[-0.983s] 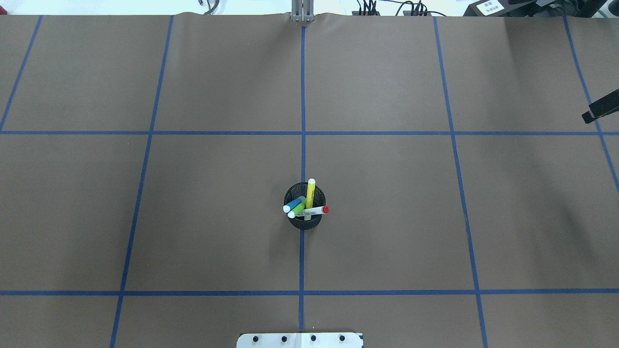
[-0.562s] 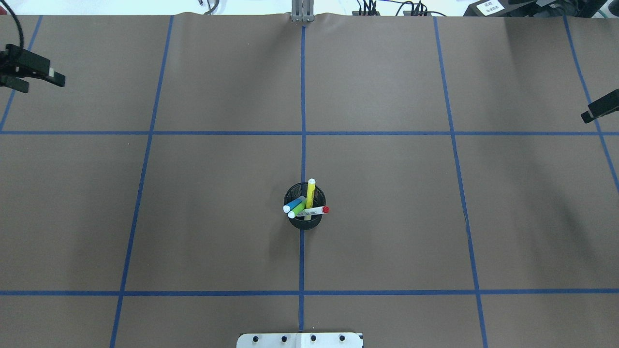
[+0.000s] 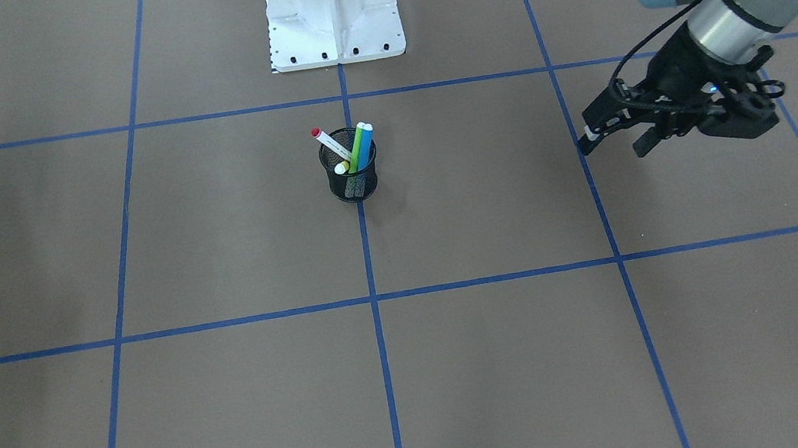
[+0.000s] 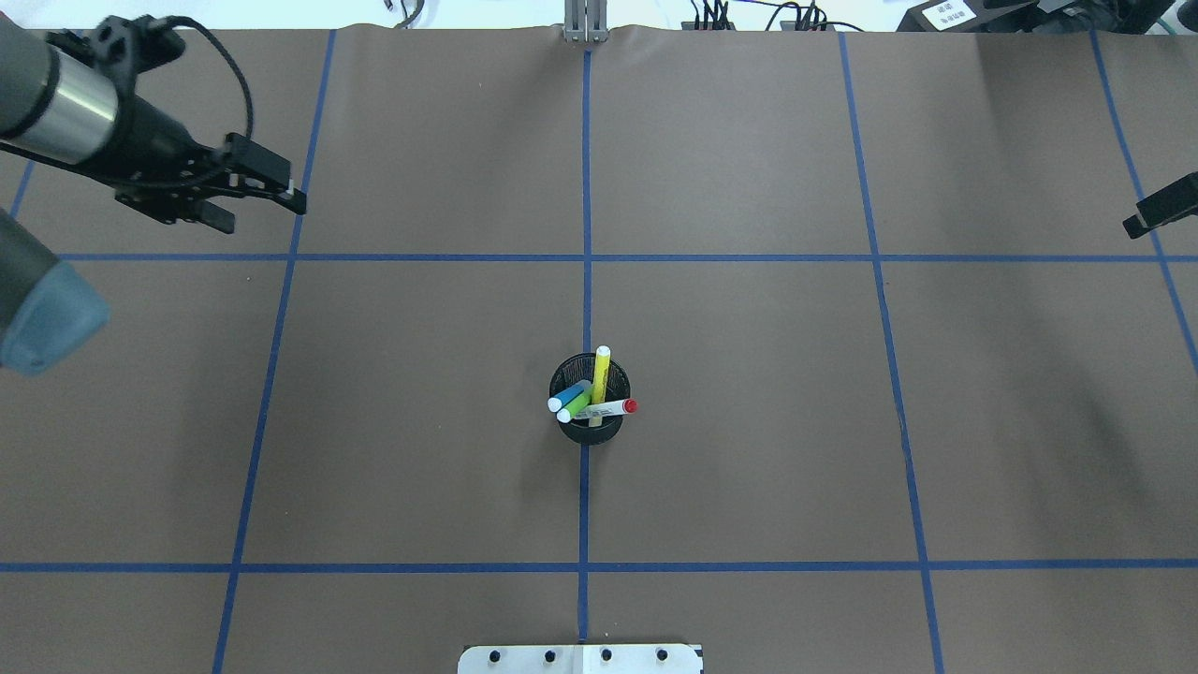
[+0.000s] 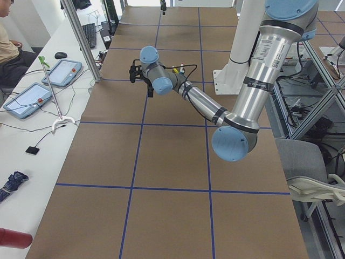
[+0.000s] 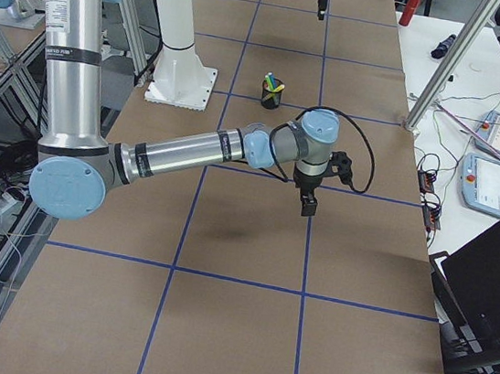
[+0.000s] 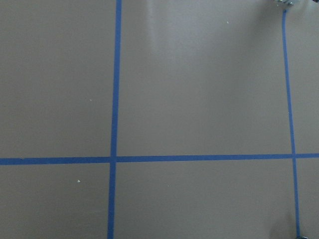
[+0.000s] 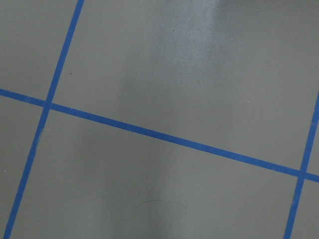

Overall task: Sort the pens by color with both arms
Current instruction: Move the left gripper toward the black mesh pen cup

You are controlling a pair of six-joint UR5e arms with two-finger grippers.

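Observation:
Near the table's middle stands a black mesh cup (image 4: 590,423) (image 3: 351,176) with the pens upright in it: a yellow one (image 4: 602,368), a blue one (image 4: 567,396), a lime green one (image 4: 578,405) and a white one with a red cap (image 4: 609,408) (image 3: 326,142). My left gripper (image 4: 265,212) (image 3: 613,148) hovers open and empty over the far left part of the table, well away from the cup. Of my right gripper only one black finger (image 4: 1161,207) shows at the overhead view's right edge; I cannot tell its state. Both wrist views show only brown paper and blue tape.
Blue tape lines (image 4: 587,257) divide the brown paper cover into squares. The white bolted base plate (image 4: 580,659) (image 3: 334,24) sits at the near edge. A side table with tablets (image 5: 29,100) and a seated person runs along the far side.
My left arm has swung in from the overhead view's left edge toward the table's middle. The right gripper's finger and the cup with its pens have not moved.

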